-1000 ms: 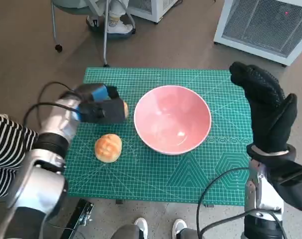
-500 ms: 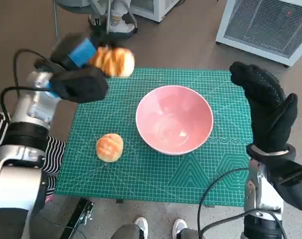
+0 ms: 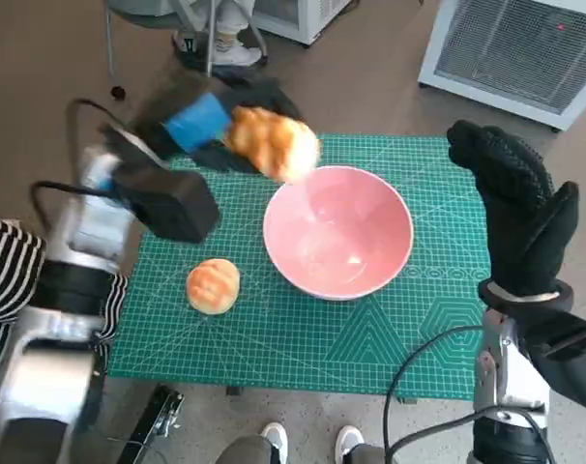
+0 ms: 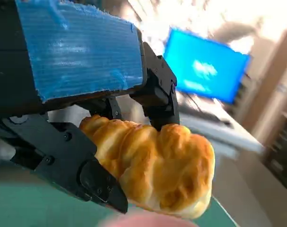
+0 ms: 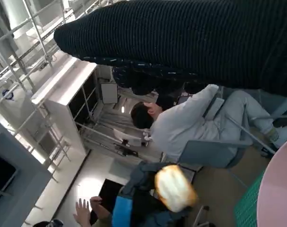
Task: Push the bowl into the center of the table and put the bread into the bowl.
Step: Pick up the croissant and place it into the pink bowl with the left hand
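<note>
- Two breads are visible: a twisted golden bread (image 3: 273, 142) held in the air, and a round bun (image 3: 213, 285) lying on the green mat (image 3: 370, 338) just beside the pink bowl (image 3: 338, 232).
- Left hand (image 3: 216, 128): its black fingers (image 4: 82, 163) close around the twisted bread (image 4: 153, 165), which juts beyond them above the bowl's far-left rim.
- Right hand (image 3: 515, 208): raised beside the surface, fingers extended, holding nothing.
- Bowl: upright, near the mat's middle.
</note>
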